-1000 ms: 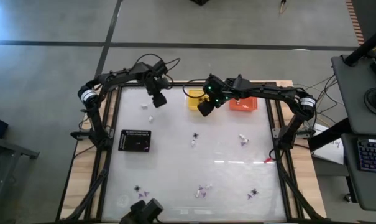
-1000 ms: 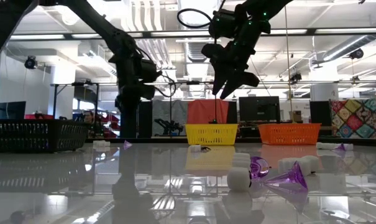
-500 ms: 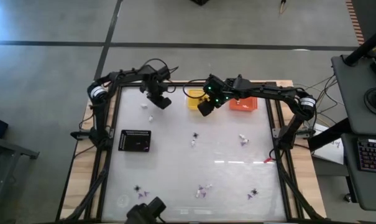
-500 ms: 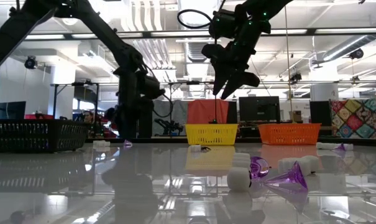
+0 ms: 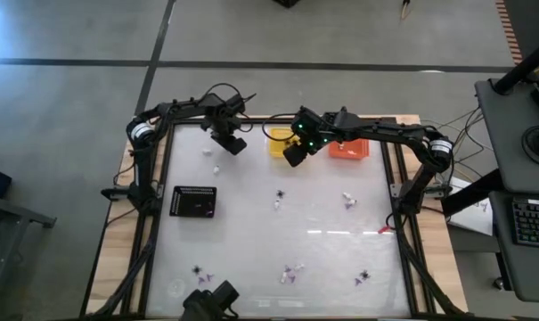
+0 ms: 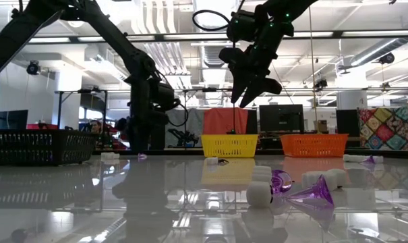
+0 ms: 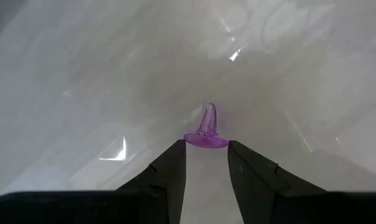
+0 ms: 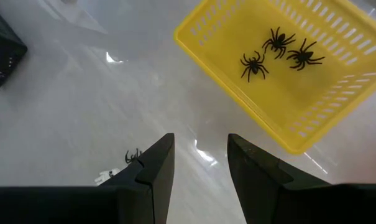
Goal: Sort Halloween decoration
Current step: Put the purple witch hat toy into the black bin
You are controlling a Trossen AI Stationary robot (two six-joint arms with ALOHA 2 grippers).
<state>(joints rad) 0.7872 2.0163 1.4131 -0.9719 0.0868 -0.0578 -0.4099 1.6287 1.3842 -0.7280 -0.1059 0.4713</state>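
The decorations are tiny trinkets scattered over the glossy white table: a black spider, purple and white pieces, others near the near edge. Three black spiders lie in the yellow basket. My left gripper is open and low over the far-left part of the table. A small purple witch hat lies on its side between its fingertips. My right gripper is open and empty, raised beside the yellow basket's rim. My left gripper comes at the purple hat almost straight down from above. Its open fingers stand on either side of the hat's brim, which rests on the table. Whether the fingertips touch the brim, I cannot tell.
The orange basket sits at the far edge, right of the yellow one. The black basket is at the left side. White lumps lie near my left gripper. In the low view purple cones and white lumps lie close to the camera.
My left gripper has come down toward the table at its far-left part and shifted slightly to the right, ending low over the purple hat. My right gripper has kept still above the yellow basket's side.
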